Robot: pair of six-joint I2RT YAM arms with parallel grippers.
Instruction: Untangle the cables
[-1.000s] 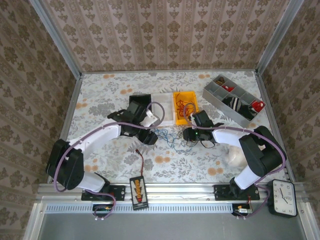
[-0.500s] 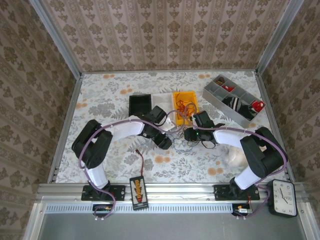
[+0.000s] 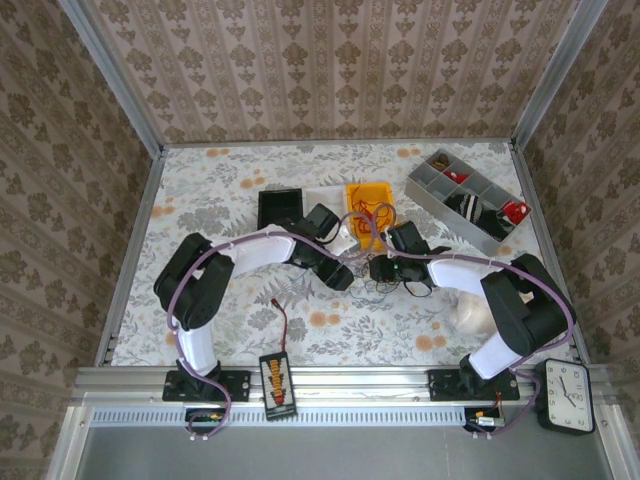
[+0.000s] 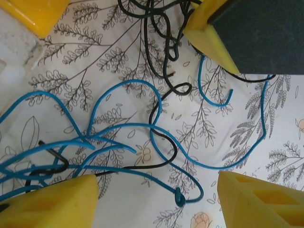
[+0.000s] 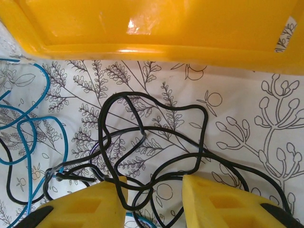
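The left gripper has its two yellow fingers spread wide apart, clamped on nothing. The cables lie in the gap between them on the flowered table. There the blue wires cross one another too often to count as separate pieces. At least two loose blue ends show, and one small knot. One thin black strand winds through them. At the top of the left wrist view, one yellow finger of the right gripper rests among more black loops.

The right gripper's two fingers are also apart. The black wires loop through the gap and over the inner edge of one finger, and nothing is pinched. A few blue loops lie off to one side. The wall of the yellow bin stands just beyond the black loops.

From above, the two grippers face each other closely, with the bunch between them just in front of the yellow bin. Three bins stand in a row: one black, one pale and the yellow one, which holds red wires. One grey compartment tray sits at the far right. At the near edge there is one black-and-orange connector box and one clock.
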